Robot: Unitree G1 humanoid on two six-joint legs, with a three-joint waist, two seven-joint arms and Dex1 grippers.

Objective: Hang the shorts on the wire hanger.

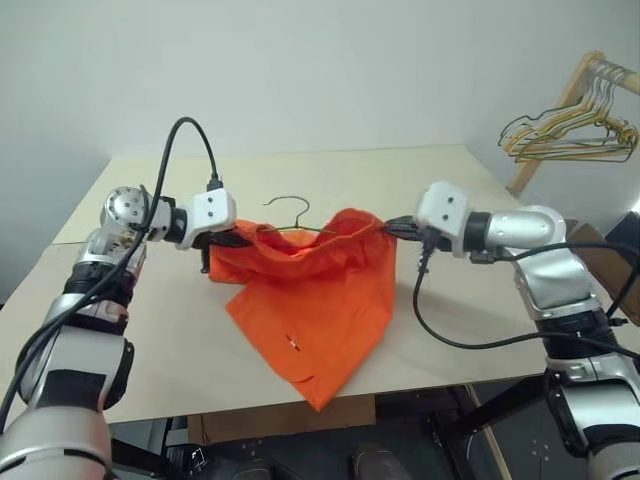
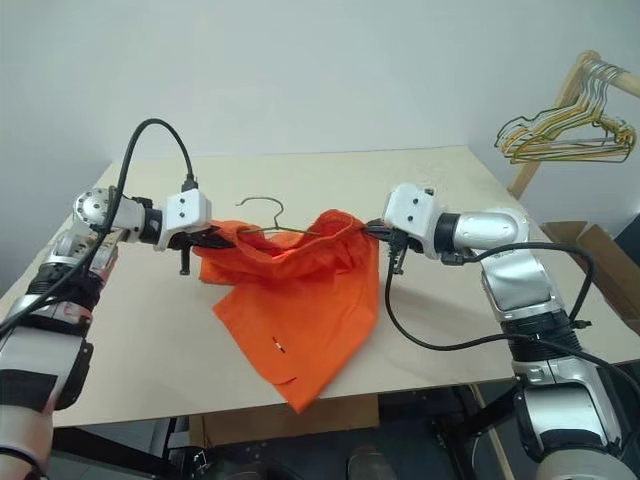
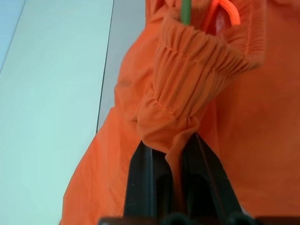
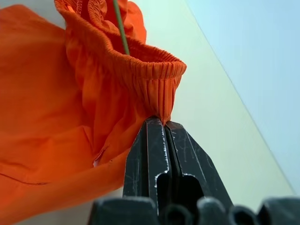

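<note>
At the left, the left pincer (image 1: 243, 239) is seen clamped on a bunch of the gathered waistband of the shorts (image 1: 315, 310), with orange fabric pinched between its two black fingers (image 3: 145, 183) in the left wrist view. The shorts are held up by their waistband between the two pincers above the pale worktop (image 1: 180, 350), the waistband stretched across and sagging a little in the middle. The lower part of the shorts hangs down and lies on the worktop, with one corner reaching past its near edge. The wire hanger (image 1: 292, 215) is seen at the middle of the waistband, its hook rising above the fabric and its lower wire hidden inside the shorts. At the right end of the waistband, the right pincer (image 1: 390, 228) is closed tight on the elastic edge. Further right, beyond the worktop, a bunch of wire hangers (image 1: 570, 135) is hung on a wooden rack (image 1: 575, 80).
</note>
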